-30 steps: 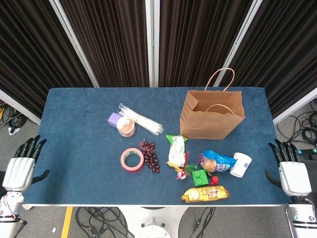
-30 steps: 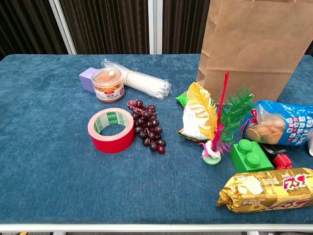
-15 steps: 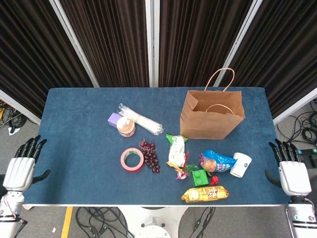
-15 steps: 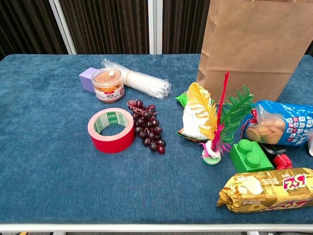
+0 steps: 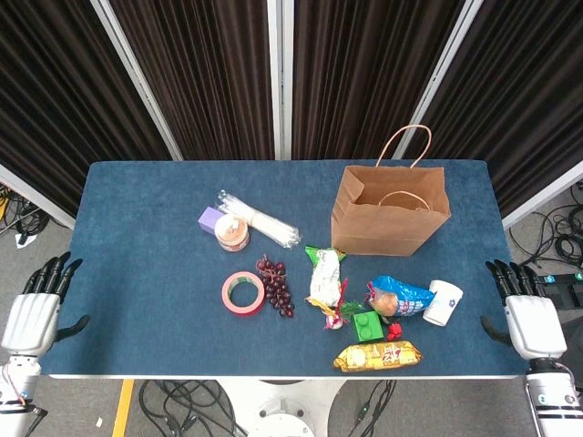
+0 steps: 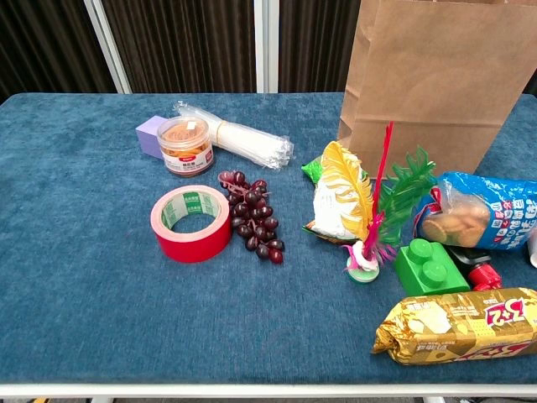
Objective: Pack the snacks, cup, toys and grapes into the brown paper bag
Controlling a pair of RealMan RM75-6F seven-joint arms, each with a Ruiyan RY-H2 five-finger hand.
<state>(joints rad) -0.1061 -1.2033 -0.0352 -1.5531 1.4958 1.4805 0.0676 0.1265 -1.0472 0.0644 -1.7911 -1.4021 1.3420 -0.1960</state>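
Two hands off the desk (image 5: pixel 146 196) edges, left hand (image 5: pixel 35 309) idle at 8 o'clock, right hand (image 5: pixel 528 319) moving at 4 o'clock, both empty with fingers spread. Brown paper bag (image 5: pixel 390 214) stands open-mouthed at 1 o'clock, ready for loading; grapes (image 5: pixel 276 286) mid-desk, cup (image 5: pixel 443 302) and snacks nearer 4 o'clock, all unpacked.

Dark pleated curtains (image 5: pixel 200 73), blue table (image 5: pixel 146 273)

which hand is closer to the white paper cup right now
Right. The right hand hangs just off the table edge, with the cup lying a short way inward from it. The left hand is past the opposite edge, across the whole table.
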